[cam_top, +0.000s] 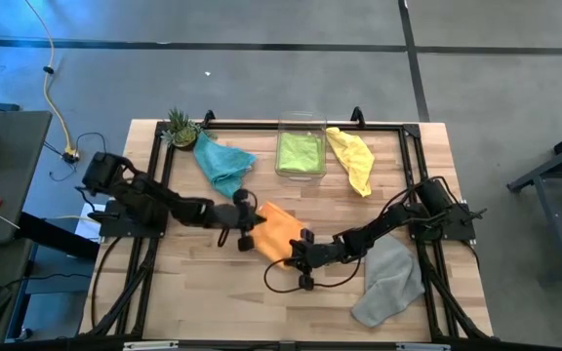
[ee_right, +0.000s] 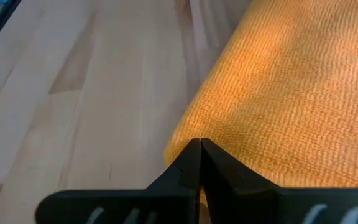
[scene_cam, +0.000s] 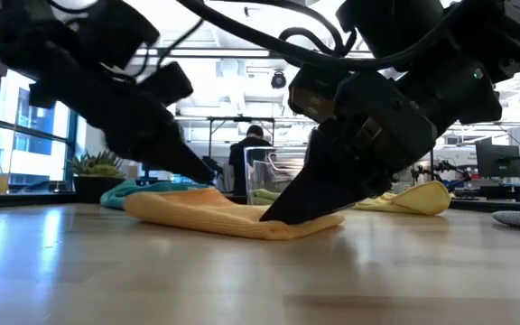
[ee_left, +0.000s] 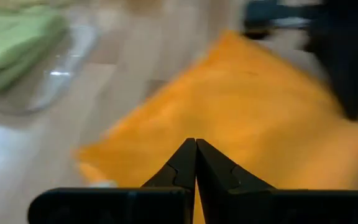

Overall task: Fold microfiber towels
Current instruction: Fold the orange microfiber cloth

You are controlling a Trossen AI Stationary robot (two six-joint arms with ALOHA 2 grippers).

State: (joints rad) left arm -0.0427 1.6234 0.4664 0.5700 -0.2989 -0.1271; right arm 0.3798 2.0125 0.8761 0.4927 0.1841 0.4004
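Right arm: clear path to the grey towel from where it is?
Probably yes. The grey towel lies on open table beside the right arm, nothing between. But the right tool is shut at the orange towel edge, so it must leave that first.

An orange towel [cam_top: 279, 231] lies folded mid-worktop; a teal towel [cam_top: 221, 163] sits crumpled near the back, a lime-green towel [cam_top: 300, 150] folded beside it, a yellow towel [cam_top: 351, 160] draped alongside, and a grey towel [cam_top: 390, 281] is rumpled at the front right.

Bright ceiling light behind silhouettes the arms (low view); left wrist view blurred.
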